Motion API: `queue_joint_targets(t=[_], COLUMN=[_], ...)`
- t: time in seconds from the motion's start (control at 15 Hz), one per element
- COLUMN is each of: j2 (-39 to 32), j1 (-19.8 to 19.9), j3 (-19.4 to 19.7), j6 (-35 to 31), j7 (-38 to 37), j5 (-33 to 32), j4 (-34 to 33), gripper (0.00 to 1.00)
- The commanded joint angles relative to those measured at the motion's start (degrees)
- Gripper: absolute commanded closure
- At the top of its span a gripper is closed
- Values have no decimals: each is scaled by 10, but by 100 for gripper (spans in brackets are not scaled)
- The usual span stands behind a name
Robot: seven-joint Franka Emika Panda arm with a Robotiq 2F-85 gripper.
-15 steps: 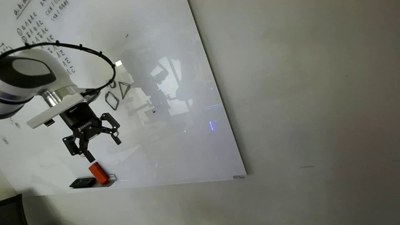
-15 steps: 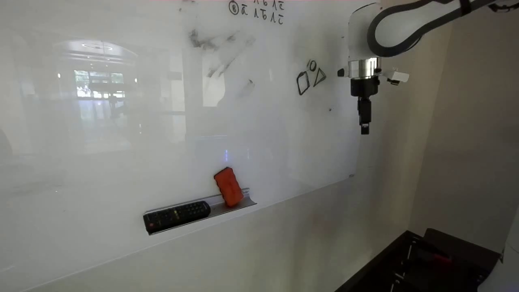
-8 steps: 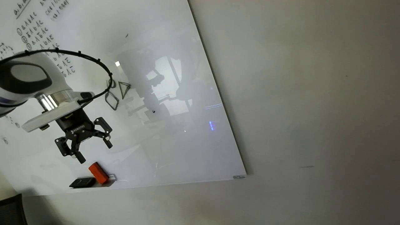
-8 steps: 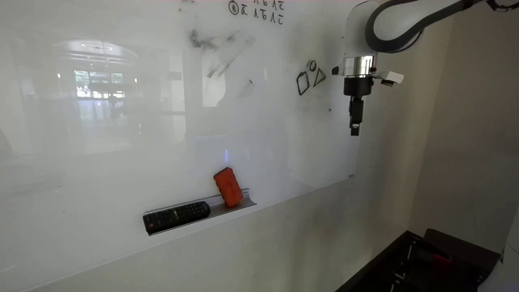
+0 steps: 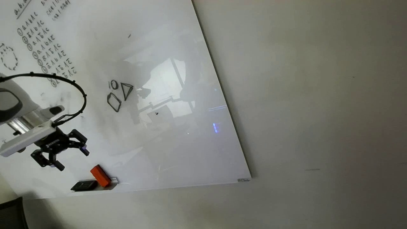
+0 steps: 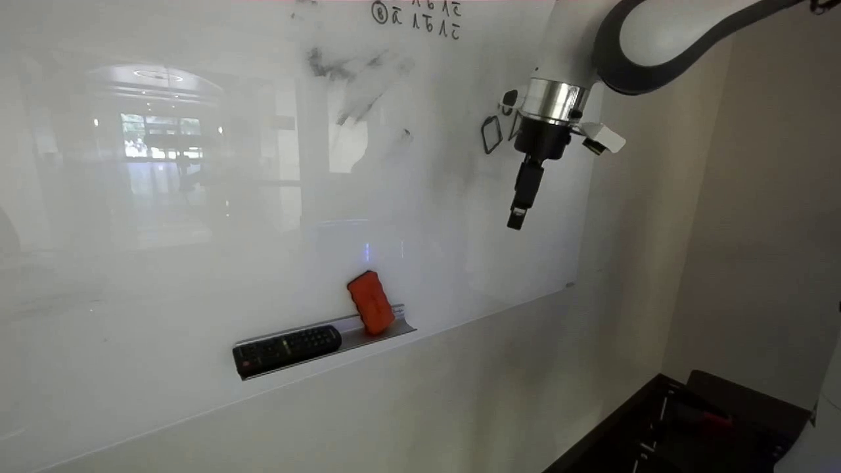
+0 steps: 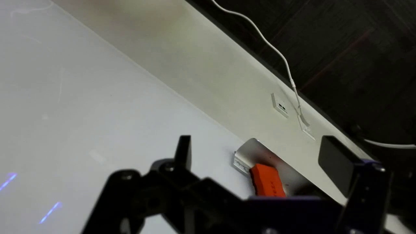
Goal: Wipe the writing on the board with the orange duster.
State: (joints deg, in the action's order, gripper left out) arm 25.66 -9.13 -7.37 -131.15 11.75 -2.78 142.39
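The board (image 5: pixel 178 152) is large, white and glossy, and shows in both exterior views. The writing is a small black triangle (image 5: pixel 126 91) and circle (image 5: pixel 114 84) beside a diamond (image 5: pixel 114 102); in an exterior view my arm partly covers the triangle and circle, while the diamond (image 6: pixel 491 135) shows. The orange duster (image 6: pixel 372 303) leans tilted in a small metal tray (image 6: pixel 407 324) at the board's lower edge. My gripper (image 5: pixel 73 159) is open and empty; in an exterior view it is tilted (image 6: pixel 517 220). In the wrist view, the duster (image 7: pixel 268 180) appears between the fingers, its lower part hidden.
A black remote (image 6: pixel 289 351) lies in the tray beside the duster. Columns of black characters (image 5: pixel 47 51) stand higher on the board. A dark chair back (image 5: pixel 12 213) is at the lower left. Wall outlets (image 7: pixel 280 105) and a white cable (image 7: pixel 269 44) show in the wrist view.
My gripper has moved left and slightly down in both exterior views and has tilted. The arm's cable no longer covers the drawings in an exterior view. The duster has not moved.
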Motion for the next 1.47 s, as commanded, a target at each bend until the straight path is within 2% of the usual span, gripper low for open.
queue_joint_targets(t=[0.0, 0.07, 0.27, 0.33, 0.6, 0.93, 1.4], j2=[5, -1, 0, -11, -39, -69, -101], j1=[-16, -16, -20, -9, -4, 24, 76], j3=[-15, -13, -15, -25, -77, -174, -279], j6=[-44, -23, -28, -30, -95, -156, -157], j7=[-6, -12, -11, -40, -143, -330, -575], j5=[-19, -11, -14, -27, -67, -197, -420], j4=[28, 14, 20, 14, 17, 18, 21], gripper=[0, 0, 0, 0, 0, 0, 0])
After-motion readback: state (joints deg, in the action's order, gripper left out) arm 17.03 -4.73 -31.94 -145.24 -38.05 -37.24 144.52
